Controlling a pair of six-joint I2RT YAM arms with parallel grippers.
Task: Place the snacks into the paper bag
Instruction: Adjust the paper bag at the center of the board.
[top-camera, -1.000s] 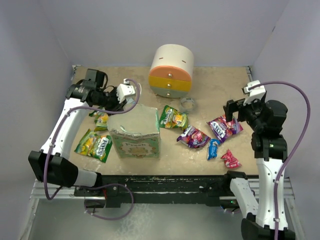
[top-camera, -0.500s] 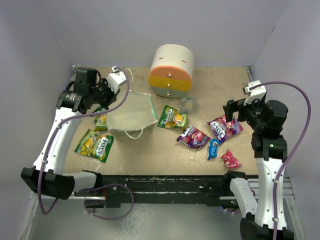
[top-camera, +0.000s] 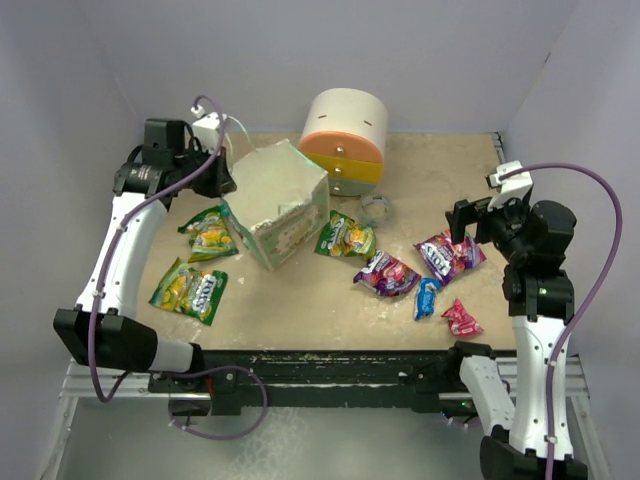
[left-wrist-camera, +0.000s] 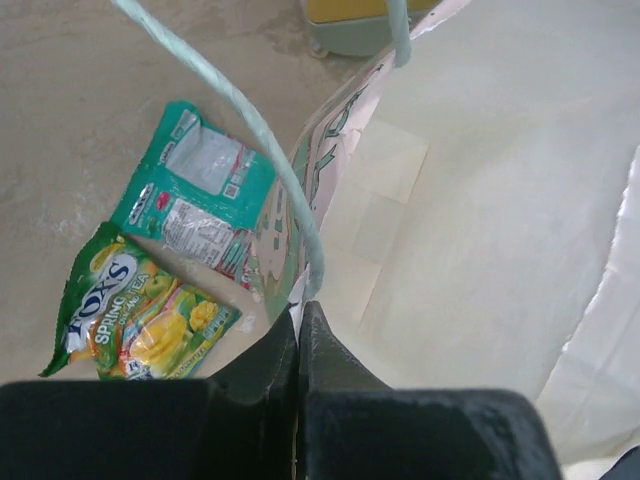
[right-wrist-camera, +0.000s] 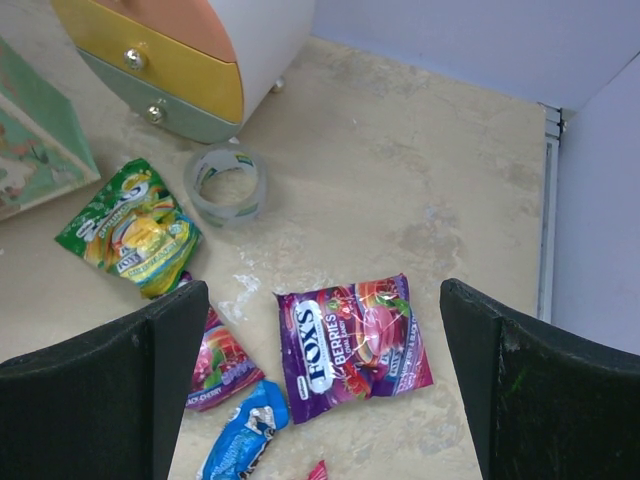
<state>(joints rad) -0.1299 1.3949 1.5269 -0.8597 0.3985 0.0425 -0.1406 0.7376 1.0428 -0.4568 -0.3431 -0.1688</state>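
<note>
The shiny yellow-green plastic packet lying on the table is showing the brand "FOX'S" in white letters, with "SPRING TEA" beneath it. The shiny purple plastic packet is carrying "FOX'S" and "BERRIES". The teal plastic packet is bearing a white panel of print too small to read.

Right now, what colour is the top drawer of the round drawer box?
The top drawer is orange; the top external view shows it best.
</note>
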